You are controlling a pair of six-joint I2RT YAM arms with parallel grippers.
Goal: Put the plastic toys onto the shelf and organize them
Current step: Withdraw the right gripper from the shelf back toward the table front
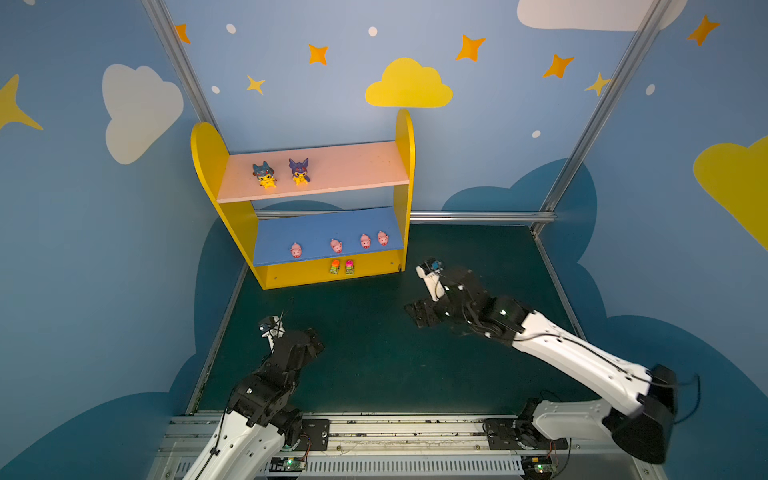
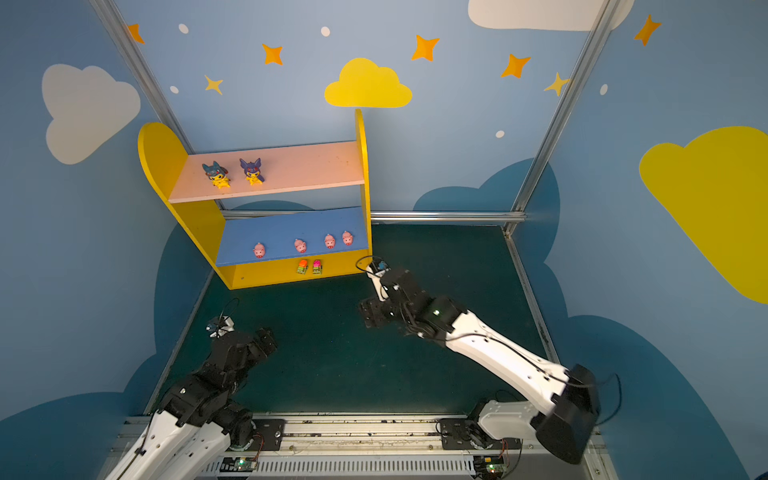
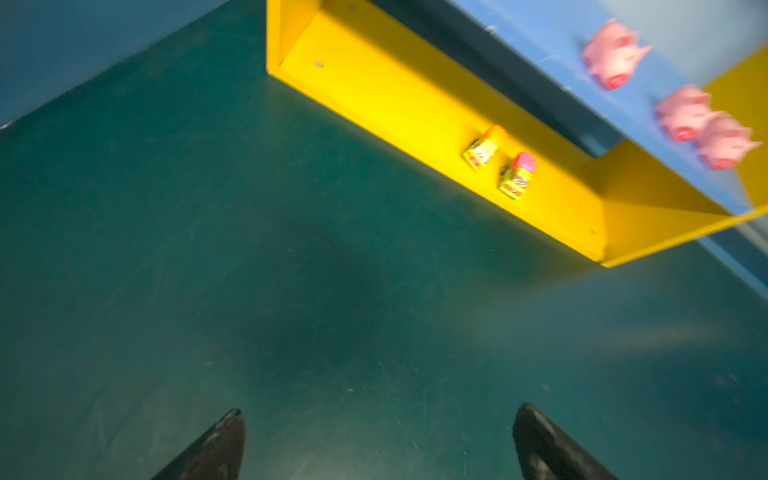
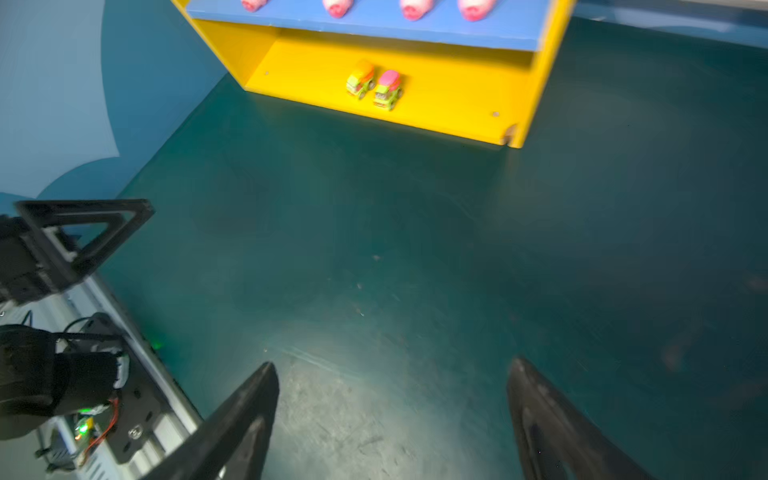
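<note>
Eight plastic toys (image 1: pixel 336 245) sit on the shelf (image 1: pixel 208 158) at eleven o'clock on the green desk (image 1: pixel 374 353): two hooded figurines (image 1: pixel 264 174) on the pink board (image 1: pixel 353 166), four pigs (image 1: pixel 365 241) on the blue board (image 1: pixel 320 228), two cars (image 1: pixel 335 266) on the yellow base (image 1: pixel 299 276). The left jaws and right jaws are spread, empty. The right arm (image 1: pixel 561 349) is near the shelf's three o'clock panel (image 1: pixel 406 199); swinging toward nine o'clock could jolt it, toppling pigs.

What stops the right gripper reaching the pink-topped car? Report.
Nothing visible, so probably yes: right gripper open, bare mat between, pink-topped car at the front of the yellow base.
</note>
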